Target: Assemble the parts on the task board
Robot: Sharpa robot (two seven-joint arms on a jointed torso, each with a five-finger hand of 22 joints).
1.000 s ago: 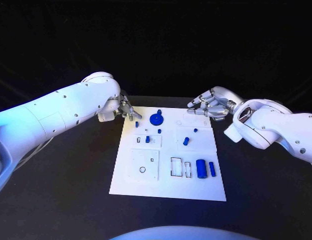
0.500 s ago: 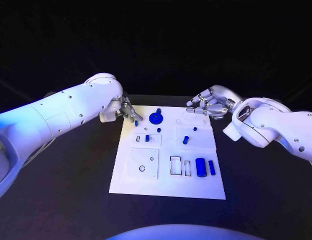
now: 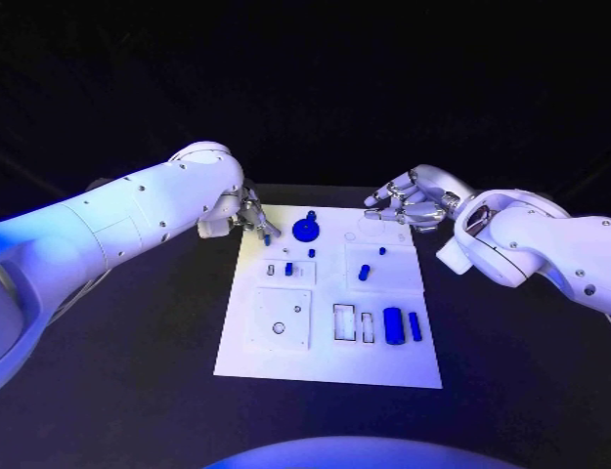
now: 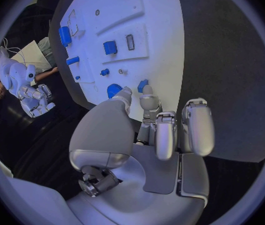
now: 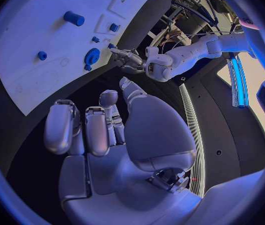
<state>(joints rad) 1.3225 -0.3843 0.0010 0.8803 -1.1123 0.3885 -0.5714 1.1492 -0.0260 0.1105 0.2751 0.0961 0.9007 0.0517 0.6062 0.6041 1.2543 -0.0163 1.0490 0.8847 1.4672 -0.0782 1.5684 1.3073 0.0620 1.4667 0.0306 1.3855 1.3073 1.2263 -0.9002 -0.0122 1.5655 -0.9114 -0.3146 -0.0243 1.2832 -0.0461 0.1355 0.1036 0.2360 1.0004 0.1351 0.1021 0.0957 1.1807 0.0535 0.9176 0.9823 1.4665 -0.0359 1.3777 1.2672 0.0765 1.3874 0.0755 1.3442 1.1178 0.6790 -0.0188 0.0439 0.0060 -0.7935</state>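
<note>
The white task board [image 3: 327, 347] lies in the middle of the table. My left hand [image 3: 246, 215] hovers at its far left corner with nothing in its fingers; a small blue peg [image 3: 266, 237] stands on the board just below the fingertips. Beside it on the board stands a blue gear [image 3: 307, 231]. My right hand [image 3: 411, 207] hangs over the far right corner with loosely bent fingers [image 5: 98, 130] and nothing in them. Other blue parts lie on the board: a thick cylinder [image 3: 393, 325], a slim bar [image 3: 415, 326] and short pegs [image 3: 365, 274].
The board has raised square panels with cut-out slots [image 3: 345, 323] and a round hole [image 3: 279, 330]. Black table [image 3: 122, 371] surrounds it on all sides. My right forearm [image 3: 545, 249] stretches along the board's right side, and my left forearm [image 3: 122, 225] along its left.
The right hand has stayed still at the board's far right corner. The left hand keeps its place at the far left corner above the peg.
</note>
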